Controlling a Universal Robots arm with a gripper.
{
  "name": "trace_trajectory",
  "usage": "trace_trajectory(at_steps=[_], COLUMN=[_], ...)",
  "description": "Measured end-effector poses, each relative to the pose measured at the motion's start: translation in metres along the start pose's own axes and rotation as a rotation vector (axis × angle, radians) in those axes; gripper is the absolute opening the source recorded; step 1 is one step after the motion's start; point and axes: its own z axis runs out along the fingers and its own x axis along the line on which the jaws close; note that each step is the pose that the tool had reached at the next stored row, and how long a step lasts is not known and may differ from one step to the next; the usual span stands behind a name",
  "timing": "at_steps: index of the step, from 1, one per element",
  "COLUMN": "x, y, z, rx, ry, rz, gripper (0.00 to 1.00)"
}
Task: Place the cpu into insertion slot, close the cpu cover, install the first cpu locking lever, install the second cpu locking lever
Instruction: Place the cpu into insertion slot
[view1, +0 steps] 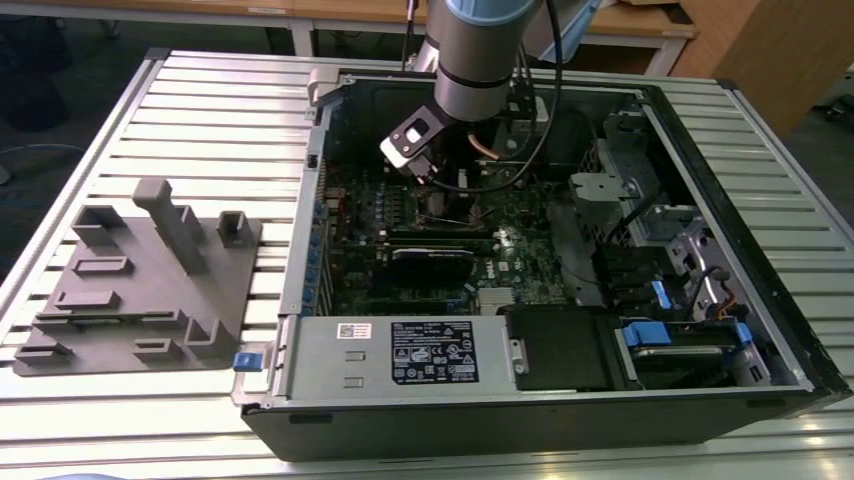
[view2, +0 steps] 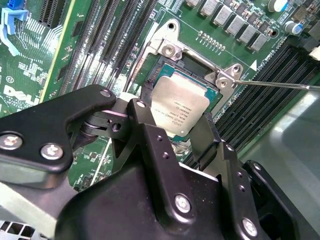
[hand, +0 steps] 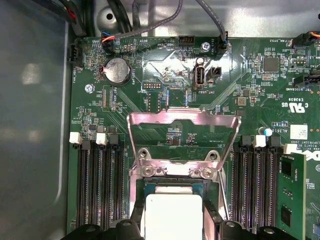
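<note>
We see the open computer case (view1: 534, 425), the arm reaching in over the motherboard (hand: 165, 75). The gripper (view2: 175, 117) hangs at the socket. The cpu cover (hand: 182, 118) stands swung up from the insertion slot (hand: 170, 188). Two black fingers (view2: 150, 135) pinch the cpu (view2: 181, 106) by opposite edges at that slot (seated or just above, we cannot tell).

One cpu (view2: 179, 111), one cpu cover (hand: 210, 119), one computer case (view1: 534, 425).
</note>
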Motion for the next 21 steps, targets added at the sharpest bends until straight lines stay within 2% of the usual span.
trace_trajectory(at_steps=[6, 12, 17, 21], x=[0.0000, 0.0002, -0.0001, -0.0003], y=[-0.0001, -0.0001, -0.0001, 0.0000], z=[0.0001, -0.0029, -0.0031, -0.0027], rx=[-0.0001, -0.0002, 0.0001, -0.0002], ry=[0.0001, 0.0004, -0.0052, -0.0060], rz=[0.000, 0.000, 0.000, 0.001], gripper=[0.54, 0.54, 0.54, 0.54])
